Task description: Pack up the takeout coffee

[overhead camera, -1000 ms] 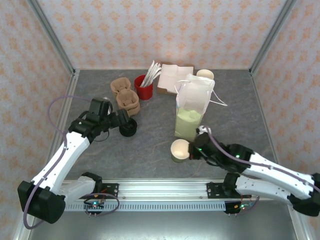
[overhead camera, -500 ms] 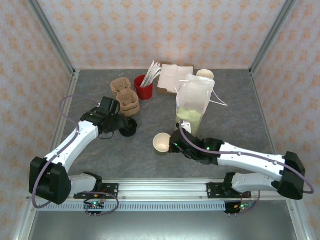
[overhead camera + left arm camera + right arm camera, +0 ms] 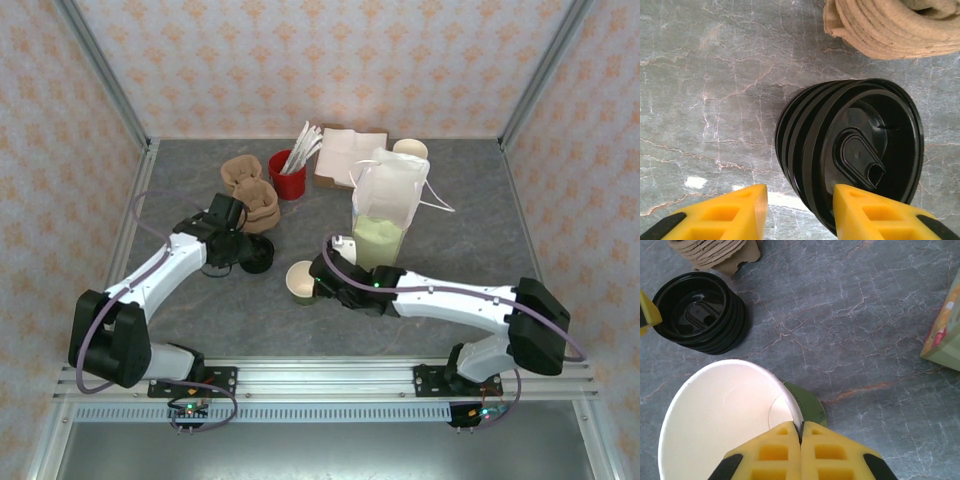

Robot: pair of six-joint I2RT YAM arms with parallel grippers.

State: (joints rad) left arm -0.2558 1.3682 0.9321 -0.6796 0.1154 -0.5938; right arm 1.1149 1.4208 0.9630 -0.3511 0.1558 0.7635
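Grey, marble-veined table [image 3: 480,250] inside peach-patterned walls. The takeout coffee [image 3: 720,410], a round paper cup that is smooth cream inside and dark green outside, is near the table's front middle, left of a white bag [image 3: 385,200]. The right gripper [image 3: 801,432], yellow jaws together, pinches the cup's thin rim. The left gripper [image 3: 799,197] has its jaws apart around the edge of a ribbed stack of glossy black lids [image 3: 860,150], beside rough brown pulp trays [image 3: 890,25].

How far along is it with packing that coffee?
Early on. Done: the right pincer has the coffee cup pinched by its rim, near the black lids. In hand: the left pincer straddles the stack's edge. Left: probably lidding the cup, then putting it into the bag.
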